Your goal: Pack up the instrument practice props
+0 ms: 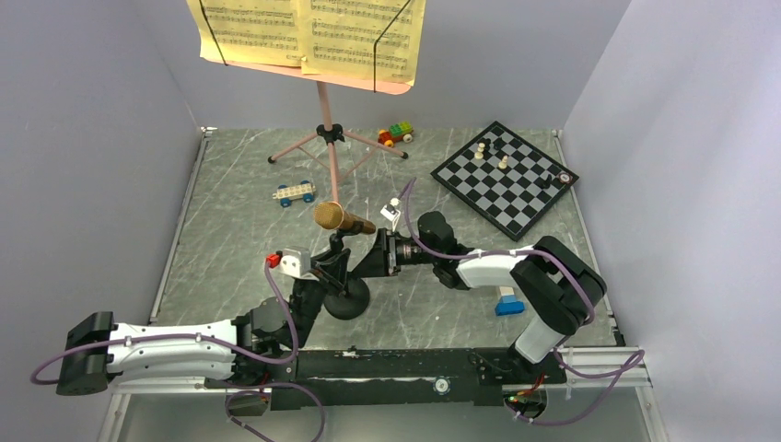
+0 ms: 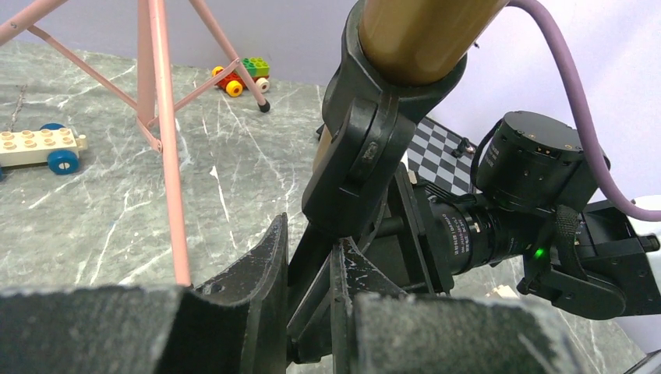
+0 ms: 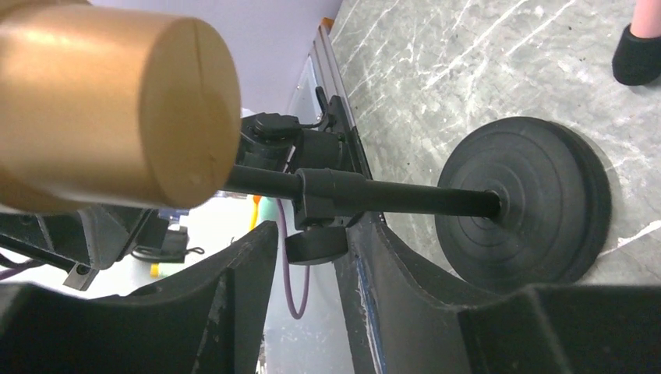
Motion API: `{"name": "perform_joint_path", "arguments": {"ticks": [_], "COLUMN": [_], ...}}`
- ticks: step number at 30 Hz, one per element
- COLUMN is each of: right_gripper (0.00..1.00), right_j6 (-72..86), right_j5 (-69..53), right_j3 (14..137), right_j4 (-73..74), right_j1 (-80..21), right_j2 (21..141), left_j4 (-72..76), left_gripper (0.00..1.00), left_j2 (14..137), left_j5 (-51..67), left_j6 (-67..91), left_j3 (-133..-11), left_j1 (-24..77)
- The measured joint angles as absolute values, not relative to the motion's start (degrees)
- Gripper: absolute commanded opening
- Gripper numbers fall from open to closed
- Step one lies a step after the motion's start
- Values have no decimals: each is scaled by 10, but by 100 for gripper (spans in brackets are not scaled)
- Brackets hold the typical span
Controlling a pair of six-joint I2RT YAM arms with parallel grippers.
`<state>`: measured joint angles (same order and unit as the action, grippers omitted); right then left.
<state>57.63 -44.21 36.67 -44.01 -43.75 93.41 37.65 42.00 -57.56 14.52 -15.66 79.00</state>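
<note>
Left gripper (image 2: pixel 308 238) clenched on thin pole of black round-based mic stand (image 3: pixel 522 202), just below clip. Right gripper (image 3: pixel 312 234) half-apart, straddling pole's collar knob; contact cannot tell. Gold-brown cylindrical microphone (image 1: pixel 339 218) seated in clip, tilted. Stand's base flat on grey marbled desk (image 1: pixel 230 239), near pink tripod music stand (image 1: pixel 329 166). Judgement: left holds pole steady; right seats square on knob before any twist, else top-heavy stand tips.

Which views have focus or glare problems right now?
Top external: sharp, evenly lit, no harsh glare; sheet music cropped by the top edge. Left wrist: left claw fingers and microphone soft, brick car in focus. Right wrist: microphone end looms blurred, mic stand base sharp.
</note>
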Motion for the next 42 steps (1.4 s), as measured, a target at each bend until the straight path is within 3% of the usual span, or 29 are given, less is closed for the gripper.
{"name": "perform_joint_path", "arguments": {"ticks": [9,13,21,30,32,34,35,38,42], "right_gripper": [10,0,0,0,15,43,52,62,64], "right_j6": [563,541,425,201,170,154,152,154,158], "right_j5": [-437,-423,-353,-112,-63,-29,-19,4,27], "right_j3": [384,385,405,474,479,480,480,475,448], "right_j4": [-427,-406,-303,-155,-140,-133,-130,-103,-53], "right_j1": [-448,-451,-478,-597,-621,-635,-639,-654,-663], "right_j2": [936,924,875,830,825,820,818,813,770], "left_j4": [379,378,344,333,331,329,329,329,337], "left_gripper": [0,0,0,0,0,0,0,0,0], "left_j2": [424,425,436,436,436,436,436,436,437], "left_j5": [-585,-588,-609,-664,-665,-665,-664,-650,-639], "left_j6": [147,152,188,224,231,234,235,236,222], "left_j3": [-157,-159,-174,-175,-175,-175,-175,-174,-171], "left_j1": [793,794,794,793,793,793,793,794,794]}}
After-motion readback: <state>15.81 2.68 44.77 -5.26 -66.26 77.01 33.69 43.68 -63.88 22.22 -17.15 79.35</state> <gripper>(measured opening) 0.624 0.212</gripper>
